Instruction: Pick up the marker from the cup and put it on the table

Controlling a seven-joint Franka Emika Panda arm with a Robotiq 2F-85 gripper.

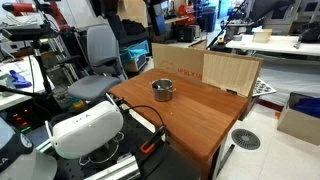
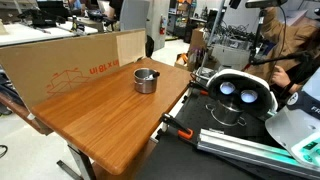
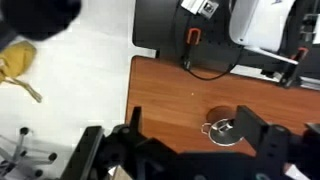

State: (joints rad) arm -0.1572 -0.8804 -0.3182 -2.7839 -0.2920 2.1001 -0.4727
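While looking down through wrist view, noted jaws spread apart, dark and blurred, gripping nothing, with cup [image 3: 222,131] showing between them. Found cup upright on desk [image 2: 100,115], near pale panel [image 2: 60,55] at far edge. Spotted marker [image 2: 149,73] in an exterior view as dark stick inside cup, resting on rim. Logged red lettering [image 2: 100,70] on panel: too small to read.
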